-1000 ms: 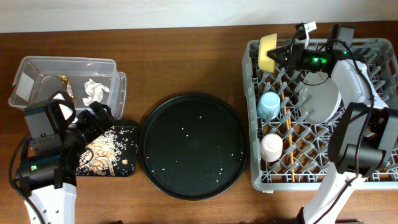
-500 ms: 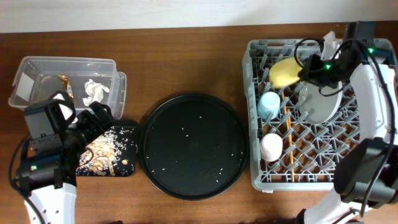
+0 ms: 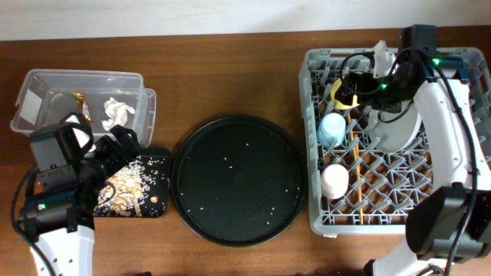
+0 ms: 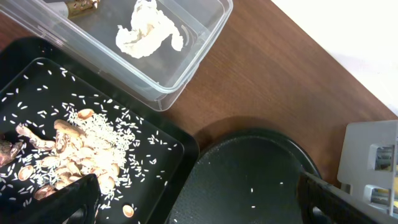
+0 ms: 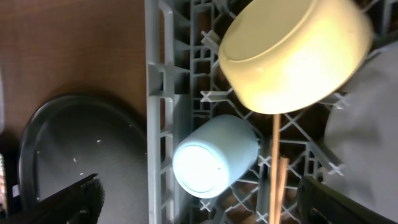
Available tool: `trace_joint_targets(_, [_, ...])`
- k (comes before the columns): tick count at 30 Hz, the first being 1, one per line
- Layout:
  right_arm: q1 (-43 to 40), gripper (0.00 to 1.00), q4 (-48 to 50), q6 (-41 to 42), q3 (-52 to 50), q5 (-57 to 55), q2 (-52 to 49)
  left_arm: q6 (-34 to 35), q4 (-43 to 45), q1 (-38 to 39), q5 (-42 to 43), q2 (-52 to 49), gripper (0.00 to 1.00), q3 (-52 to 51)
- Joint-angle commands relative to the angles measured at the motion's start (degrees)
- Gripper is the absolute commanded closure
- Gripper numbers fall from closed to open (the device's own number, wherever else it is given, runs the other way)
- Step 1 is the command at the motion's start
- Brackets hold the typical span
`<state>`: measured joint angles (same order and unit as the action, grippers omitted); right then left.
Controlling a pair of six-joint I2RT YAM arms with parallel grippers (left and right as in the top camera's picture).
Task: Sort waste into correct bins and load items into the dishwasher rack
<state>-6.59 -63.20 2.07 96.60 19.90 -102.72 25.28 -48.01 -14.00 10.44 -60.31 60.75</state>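
Observation:
The grey dishwasher rack on the right holds a yellow bowl tipped on its side at the back left, a light blue cup, a white cup, a pale plate and wooden chopsticks. My right gripper hangs open just above the bowl and blue cup, holding nothing. On the left, the clear tub contains a white tissue and a gold wrapper. Food scraps with rice lie in the shallow black tray. My left gripper is open above that tray.
A large round black tray with a few rice grains lies between the bins and the rack. The brown table's far edge meets a pale wall. The right arm's white link crosses the rack's right side.
My right gripper opened and let go of the yellow bowl, which now lies tilted in the rack's back left corner. The left arm has not moved.

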Motion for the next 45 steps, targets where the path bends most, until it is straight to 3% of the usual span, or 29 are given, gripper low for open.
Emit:
trace_joint_targets(1, [0.4, 0.02, 0.1, 1.4, 1.2, -8.7, 1.9, -0.5, 0.1, -0.2, -0.2, 0.4, 0.01, 0.8])
trace_joint_targets(3, [0.3, 0.02, 0.3, 1.4, 1.2, -14.4, 1.8, -0.5, -0.2, -0.2, -0.2, 0.4, 0.01, 0.8])
trace_joint_targets(18, [0.2, 0.02, 0.3, 1.4, 1.2, -14.6, 2.7, -0.5, -0.5, -0.2, -0.2, 0.4, 0.01, 0.8])
trace_joint_targets(23, [3.4, 0.02, 0.3, 1.4, 1.2, -14.6, 21.8, -0.5, -0.5, -0.2, -0.2, 0.4, 0.01, 0.8])
trace_joint_targets(29, [17.6, 0.02, 0.3, 1.4, 1.1, -14.6, 48.8, -0.5, -0.5, -0.2, -0.3, 0.4, 0.01, 0.8])
trace_joint_targets(33, [18.2, 0.02, -1.3, 1.4, -0.8, -14.6, 62.1, -0.5, -0.5, -0.2, -0.2, 0.4, 0.01, 0.8])
trace_joint_targets(35, [17.1, 0.02, -0.1, 1.4, -8.1, -14.6, 69.9, -0.5, -0.5, -0.2, -0.2, 0.4, 0.01, 0.8])
trace_joint_targets(36, [15.7, 0.02, 3.6, 1.4, -16.8, -15.5, 75.5, -0.5, -0.5, -0.2, -0.2, 0.4, 0.01, 0.8])
trace_joint_targets(39, [11.3, 0.02, 26.3, 1.4, -46.5, -16.5, 89.8, -0.5, -0.5, -0.2, -0.2, 0.4, 0.01, 0.8])
trace_joint_targets(44, [7.3, 0.02, 64.3, 4.5, -80.5, -13.0, 102.1, -0.5, -0.5, -0.2, -0.2, 0.4, 0.01, 0.8])
trace_joint_targets(45, [6.8, 0.02, 66.2, 4.7, -83.3, -13.0, 102.5, -0.5, -0.5, -0.2, -0.2, 0.4, 0.0, 0.8])
